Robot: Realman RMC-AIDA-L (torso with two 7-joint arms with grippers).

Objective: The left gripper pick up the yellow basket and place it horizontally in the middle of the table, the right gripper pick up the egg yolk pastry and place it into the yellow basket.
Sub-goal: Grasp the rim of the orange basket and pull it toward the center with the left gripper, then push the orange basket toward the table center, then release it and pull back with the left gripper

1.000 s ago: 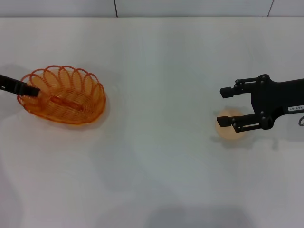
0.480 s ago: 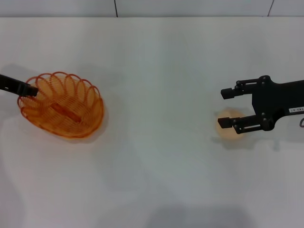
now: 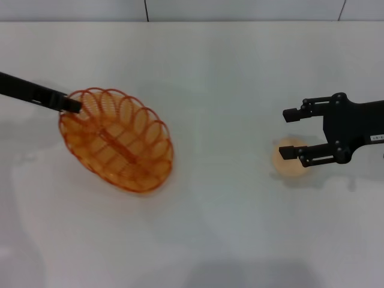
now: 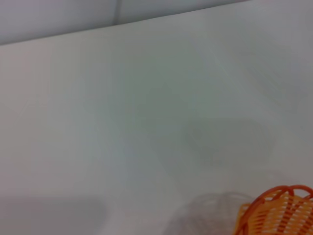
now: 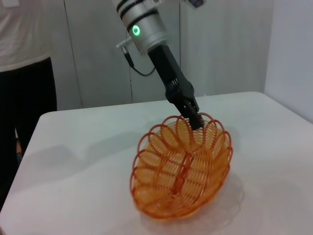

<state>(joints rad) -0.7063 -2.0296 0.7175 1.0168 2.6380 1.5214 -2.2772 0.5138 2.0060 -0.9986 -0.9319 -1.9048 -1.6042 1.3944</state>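
The yellow basket (image 3: 120,144) is held diagonally just above the left half of the table (image 3: 210,234). My left gripper (image 3: 72,106) is shut on its far-left rim. The right wrist view shows the basket (image 5: 181,169) with the left gripper (image 5: 194,119) clamped on its scalloped edge. A corner of the basket (image 4: 281,210) shows in the left wrist view. At the right the egg yolk pastry (image 3: 288,168) sits on the table. My right gripper (image 3: 287,133) is open over it, and one finger overlaps its top.
A person (image 5: 24,73) in a white top and dark trousers stands beyond the table's left end. The table's far edge meets a grey wall (image 3: 180,9).
The left gripper has carried the basket right, toward the table's middle, and turned it to a diagonal. The right gripper has shifted slightly right and stays open over the pastry.
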